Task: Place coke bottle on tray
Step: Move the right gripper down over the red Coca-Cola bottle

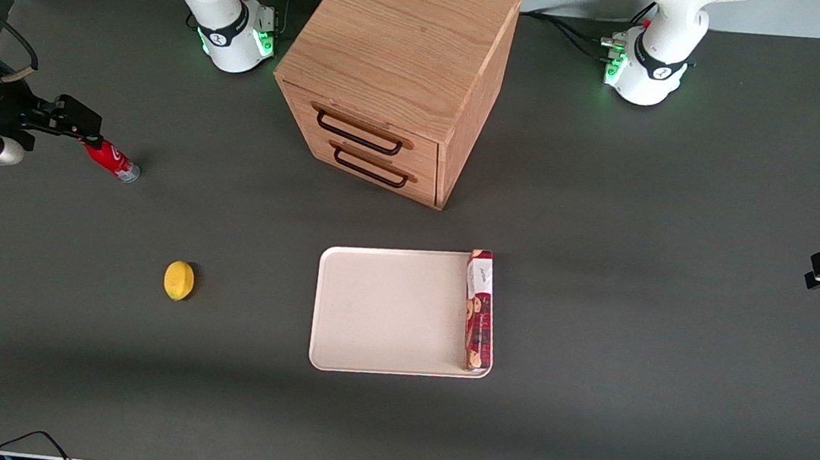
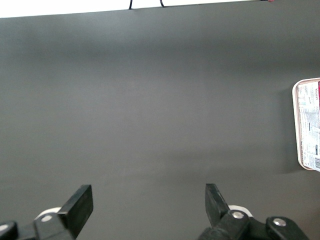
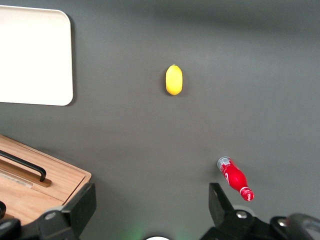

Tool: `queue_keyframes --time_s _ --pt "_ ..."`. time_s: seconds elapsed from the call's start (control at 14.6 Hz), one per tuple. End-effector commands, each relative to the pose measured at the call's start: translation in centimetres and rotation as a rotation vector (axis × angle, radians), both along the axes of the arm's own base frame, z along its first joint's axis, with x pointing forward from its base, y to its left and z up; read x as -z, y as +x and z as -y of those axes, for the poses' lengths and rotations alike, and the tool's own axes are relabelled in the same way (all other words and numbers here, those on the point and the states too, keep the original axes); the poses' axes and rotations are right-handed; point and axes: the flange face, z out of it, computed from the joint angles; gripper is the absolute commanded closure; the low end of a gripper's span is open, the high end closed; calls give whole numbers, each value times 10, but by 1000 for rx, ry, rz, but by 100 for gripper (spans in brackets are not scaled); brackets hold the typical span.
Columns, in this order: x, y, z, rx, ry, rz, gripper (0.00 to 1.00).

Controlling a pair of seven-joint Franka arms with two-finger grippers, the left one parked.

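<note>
The coke bottle (image 1: 111, 160) is small and red with a clear base. It lies on its side on the dark table toward the working arm's end, and also shows in the right wrist view (image 3: 235, 178). My right gripper (image 1: 75, 120) hovers above the table by the bottle's cap end. It is open and empty, and the bottle lies just outside one of the fingers (image 3: 218, 199), not between them. The off-white tray (image 1: 386, 311) lies flat in front of the wooden cabinet, nearer to the front camera, and its corner shows in the right wrist view (image 3: 35, 55).
A long red cookie box (image 1: 479, 310) lies in the tray along the edge toward the parked arm. A lemon (image 1: 179, 280) sits on the table between bottle and tray, nearer the front camera. A wooden two-drawer cabinet (image 1: 396, 68) stands at the table's middle.
</note>
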Motion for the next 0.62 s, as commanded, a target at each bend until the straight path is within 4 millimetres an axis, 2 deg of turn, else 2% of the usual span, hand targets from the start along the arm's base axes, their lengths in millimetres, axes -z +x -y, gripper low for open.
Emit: queue_keyframes --time_s 0.0,0.14,0.27,0.41,0.48,0.55 --pt "-4 -1 -2 26 17 -10 0" --pt "-5 0 -1 34 17 -7 0" --pt "-14 -5 16 49 15 8 0" --pt "-19 -19 45 26 7 -31 0" --pt "-10 -27 61 7 -4 -61 0" --pt "6 -42 93 40 -21 -93 0"
